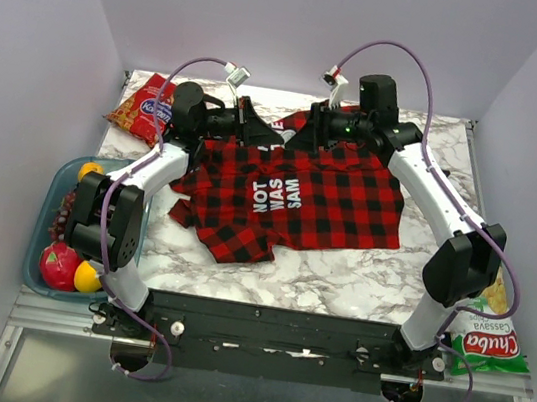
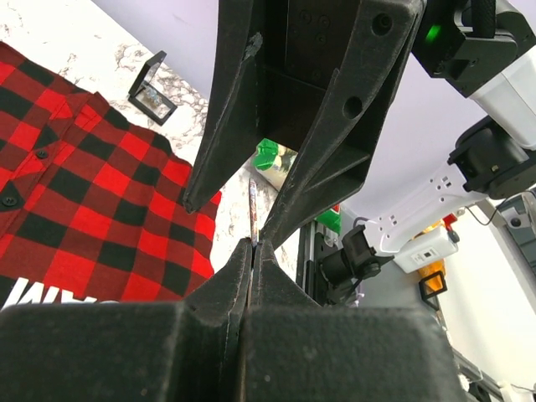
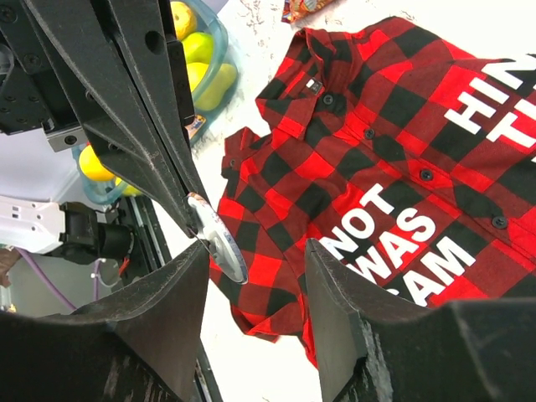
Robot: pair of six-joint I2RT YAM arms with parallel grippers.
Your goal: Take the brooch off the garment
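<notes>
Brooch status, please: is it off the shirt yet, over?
Left gripper shut on the brooch, held clear of the garment. Right gripper open, close beside it. Nothing in the way.

Shirt (image 1: 338, 206) reads "NOT WAS SAM"; green packet (image 1: 485, 347) "Chuba".

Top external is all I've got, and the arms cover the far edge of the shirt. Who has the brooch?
Observer: Left wrist view: the left claw is shut on the brooch, which shows edge-on.
Operator: Off the shirt?
Observer: Right wrist view: yes, the disc sits at the claw tips, clear of the garment.
Operator: Right claw?
Observer: The right claw is open, one finger on each side of the disc.
</notes>
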